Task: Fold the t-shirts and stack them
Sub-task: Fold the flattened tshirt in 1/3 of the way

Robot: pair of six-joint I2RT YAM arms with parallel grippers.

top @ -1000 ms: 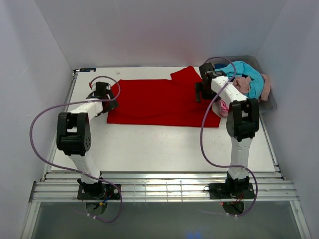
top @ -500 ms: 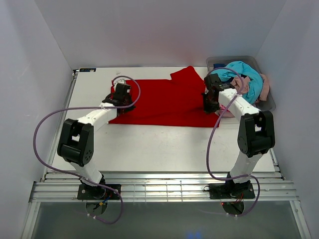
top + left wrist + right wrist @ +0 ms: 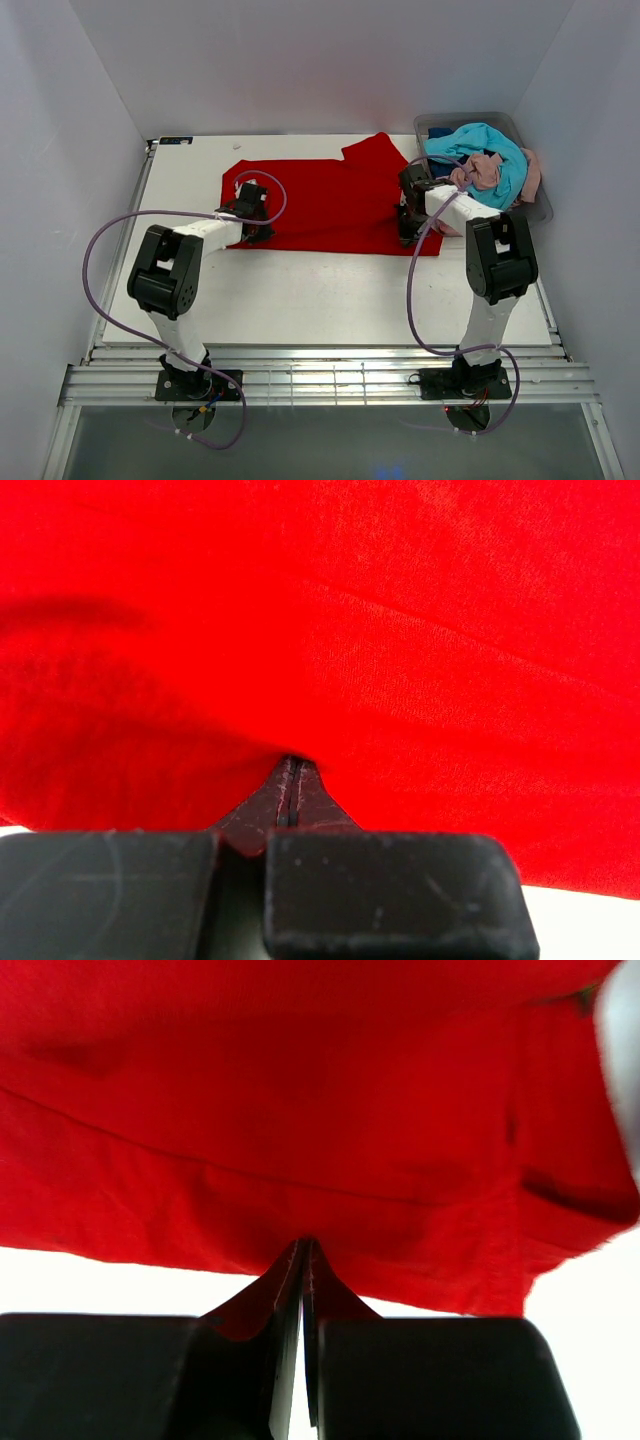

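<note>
A bright red t-shirt (image 3: 330, 200) lies spread flat on the white table (image 3: 300, 290), one sleeve pointing to the back. My left gripper (image 3: 254, 218) sits low at the shirt's near left corner. In the left wrist view the left gripper (image 3: 290, 770) is shut, its tips pinching the red cloth (image 3: 400, 630). My right gripper (image 3: 407, 228) is at the near right corner. The right wrist view shows the right gripper (image 3: 303, 1250) shut on the hem of the red shirt (image 3: 300, 1110). More t-shirts, turquoise (image 3: 490, 143) and dusty pink (image 3: 488, 170), are piled at the back right.
A clear grey plastic bin (image 3: 525, 125) holds the pile of other shirts at the back right corner, close to the right arm. White walls enclose the table on three sides. Purple cables loop from both arms.
Both grippers came down toward the shirt's near edge, the left one also moving right from the shirt's left side. Both went from open to shut on the cloth.
</note>
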